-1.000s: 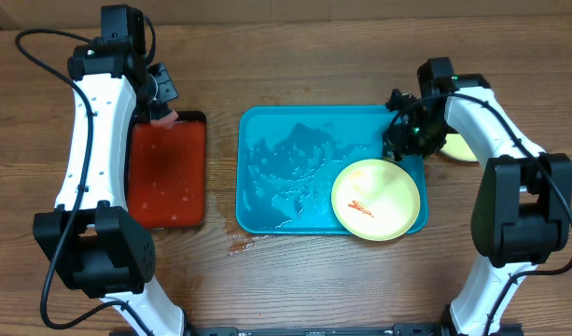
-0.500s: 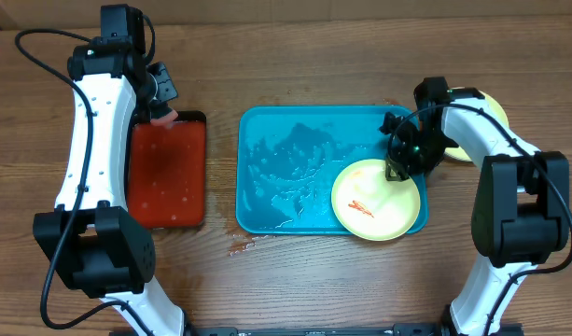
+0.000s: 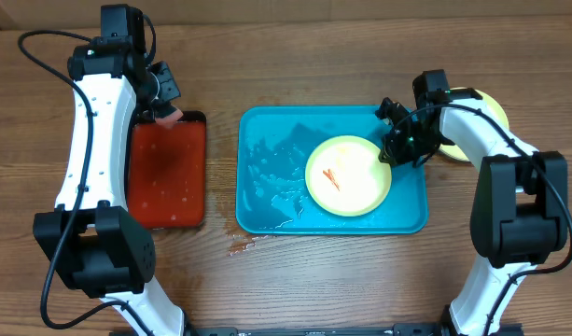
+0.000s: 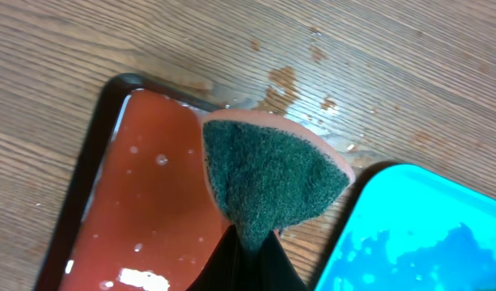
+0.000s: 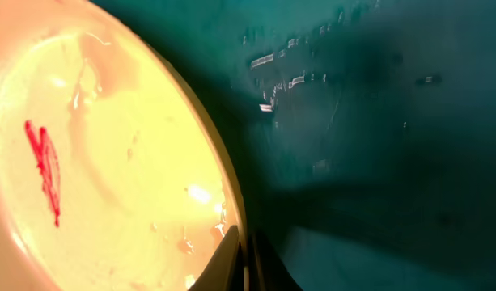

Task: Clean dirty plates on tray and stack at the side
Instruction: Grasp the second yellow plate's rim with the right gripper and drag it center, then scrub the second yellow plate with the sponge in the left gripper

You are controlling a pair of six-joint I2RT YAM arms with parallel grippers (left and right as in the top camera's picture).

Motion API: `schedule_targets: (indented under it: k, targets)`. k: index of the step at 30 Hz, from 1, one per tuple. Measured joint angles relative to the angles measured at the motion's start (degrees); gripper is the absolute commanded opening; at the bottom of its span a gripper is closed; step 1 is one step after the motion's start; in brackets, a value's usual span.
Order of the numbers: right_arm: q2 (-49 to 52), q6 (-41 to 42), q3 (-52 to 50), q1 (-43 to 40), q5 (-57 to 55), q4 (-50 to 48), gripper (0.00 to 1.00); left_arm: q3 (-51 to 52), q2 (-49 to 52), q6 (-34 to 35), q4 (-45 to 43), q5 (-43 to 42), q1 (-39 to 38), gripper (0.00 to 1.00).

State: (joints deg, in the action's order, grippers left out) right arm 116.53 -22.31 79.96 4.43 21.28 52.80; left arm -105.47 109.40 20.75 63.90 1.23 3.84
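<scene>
Yellow plate [image 3: 348, 175] rim pinched by right gripper [image 3: 391, 153] on tray [image 3: 267, 201], left gripper [image 4: 248, 252] clamping sponge [image 4: 268, 174]

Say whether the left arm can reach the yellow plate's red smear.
Probably yes: the smear on the pale yellow round plastic plate faces up uncovered; the right fingers grip only its right rim.

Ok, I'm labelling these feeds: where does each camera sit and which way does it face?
Overhead: fixed above the table, facing straight down on the turquoise tray, yellow plate and black tray; both arms show, with left hand and right hand.
Left wrist: on the left arm, looking past its fingertips at the sponge they pinch by the black tray's corner.
Right wrist: on the right arm, looking past its fingertips at the plate rim they pinch.
Shared: overhead and right wrist both show the plate's red smear.
</scene>
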Motion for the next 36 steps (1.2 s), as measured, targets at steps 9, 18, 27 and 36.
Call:
schedule_targets:
  k: [9,18,27,36]
  targets:
    - [0.0,18.1,-0.1,4.9,1.1,-9.7,0.04,0.7,0.0,-0.4,-1.8,-6.7,-1.9,0.04]
    - [0.0,36.9,-0.1,10.1,-5.6,-14.6,0.04,6.9,0.0,-0.4,-9.8,-9.7,-14.3,0.04]
    - [1.3,41.0,0.0,13.6,-6.2,-10.0,0.04,18.2,0.1,1.6,-25.6,-10.1,-26.5,0.04]
    - [1.3,41.0,0.2,13.5,-6.2,-9.6,0.04,20.4,3.8,4.7,-30.5,-10.0,-29.9,0.04]
